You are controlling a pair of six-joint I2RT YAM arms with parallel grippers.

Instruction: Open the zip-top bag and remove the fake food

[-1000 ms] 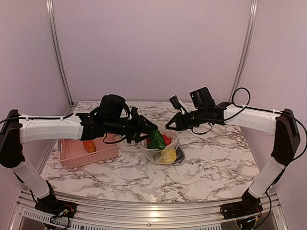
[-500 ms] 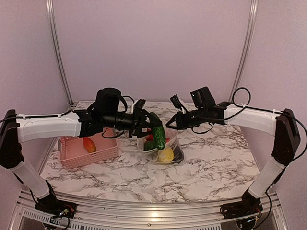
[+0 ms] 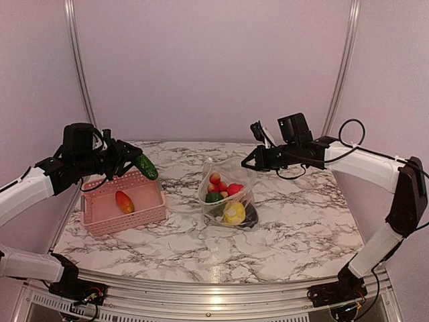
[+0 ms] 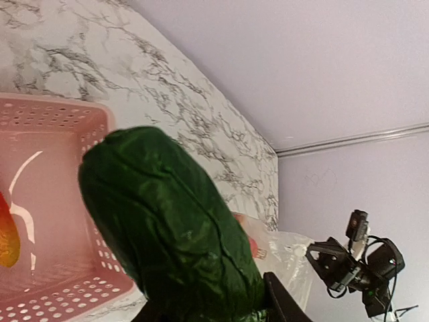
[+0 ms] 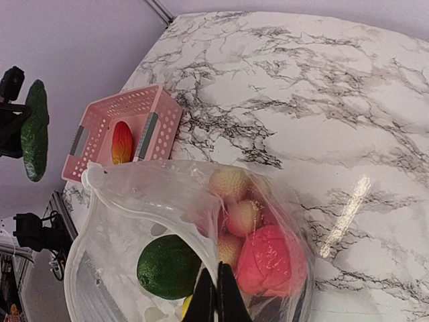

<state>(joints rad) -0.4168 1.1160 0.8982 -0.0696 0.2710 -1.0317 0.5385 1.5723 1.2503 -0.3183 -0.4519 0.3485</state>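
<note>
Swung clear of mid-table, the left gripper (image 3: 136,161) now hangs over the pink perforated plastic basket (image 3: 127,220), jaws pinching the dark green toy cucumber (image 4: 171,235), so we'd call one more piece out and ready to drop. At centre, the crinkly transparent zip-top bag (image 3: 205,193) stands open with the remaining glossy fake food (image 3: 233,213) inside, and the right gripper (image 3: 248,164) is pressed together on its rim. We can't identify the dark piece at the bag's bottom, and the cucumber sticks out from the left fingers.

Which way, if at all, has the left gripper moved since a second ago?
Yes. The left gripper has swung left with the green cucumber, from above the zip-top bag to over the far rim of the pink basket.
</note>
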